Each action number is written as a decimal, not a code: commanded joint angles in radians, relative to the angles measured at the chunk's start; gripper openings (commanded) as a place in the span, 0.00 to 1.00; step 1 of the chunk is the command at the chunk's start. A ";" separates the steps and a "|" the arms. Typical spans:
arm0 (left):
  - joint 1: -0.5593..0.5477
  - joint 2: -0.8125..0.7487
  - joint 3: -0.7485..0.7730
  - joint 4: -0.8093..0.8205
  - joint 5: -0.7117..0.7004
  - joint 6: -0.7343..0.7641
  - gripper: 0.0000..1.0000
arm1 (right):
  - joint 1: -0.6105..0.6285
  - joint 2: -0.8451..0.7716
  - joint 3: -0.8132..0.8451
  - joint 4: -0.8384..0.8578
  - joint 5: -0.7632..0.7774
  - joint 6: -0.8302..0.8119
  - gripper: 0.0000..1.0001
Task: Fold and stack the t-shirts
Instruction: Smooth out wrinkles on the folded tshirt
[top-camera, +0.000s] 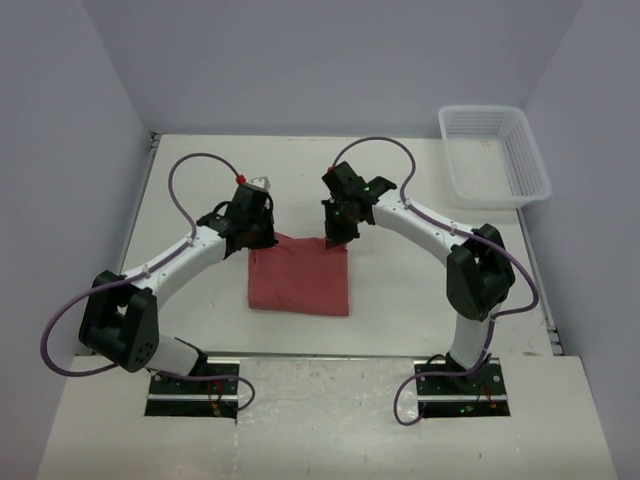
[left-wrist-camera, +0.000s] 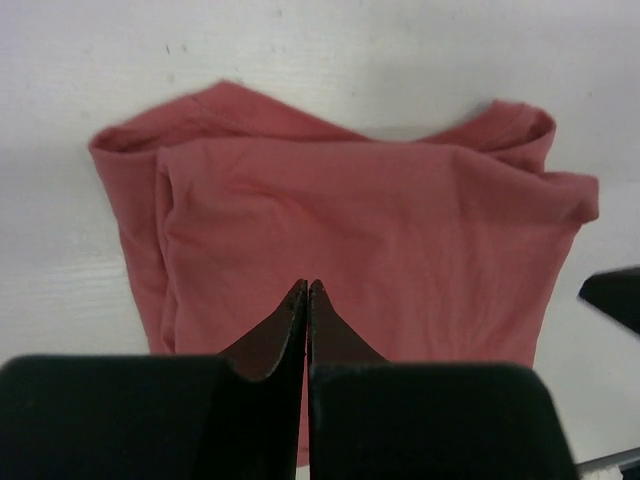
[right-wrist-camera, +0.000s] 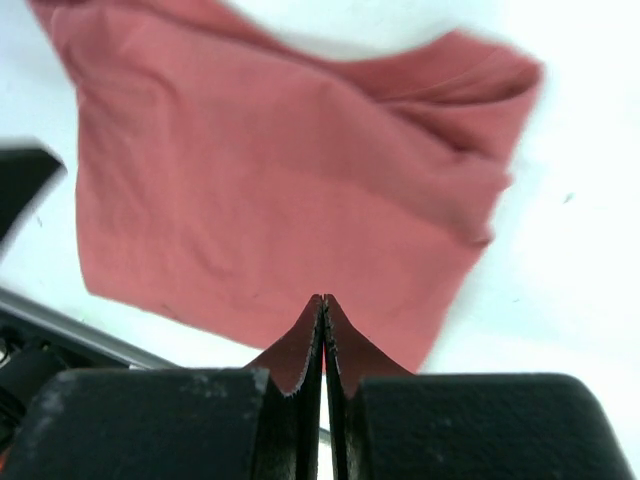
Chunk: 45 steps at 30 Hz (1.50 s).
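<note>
Lying folded into a rough rectangle near the middle of the tabletop (top-camera: 400, 300), one brick-red t-shirt (top-camera: 300, 275) looks nearly done, its far edge rumpled; no stack shows yet. At the far right corner, the white mesh basket (top-camera: 530, 165) holds nothing. The left jaws and right jaws, pressed shut and gripping nothing, hover at the shirt's far corners.
</note>
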 joint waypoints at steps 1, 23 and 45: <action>-0.045 -0.013 -0.050 -0.055 -0.010 -0.066 0.00 | -0.052 0.034 0.048 -0.066 0.017 -0.046 0.00; -0.077 -0.082 -0.237 -0.157 -0.040 -0.256 0.00 | -0.133 0.266 0.147 -0.079 -0.066 -0.006 0.00; -0.100 -0.139 -0.307 -0.199 -0.097 -0.326 0.00 | -0.182 0.410 0.267 -0.159 -0.166 -0.056 0.00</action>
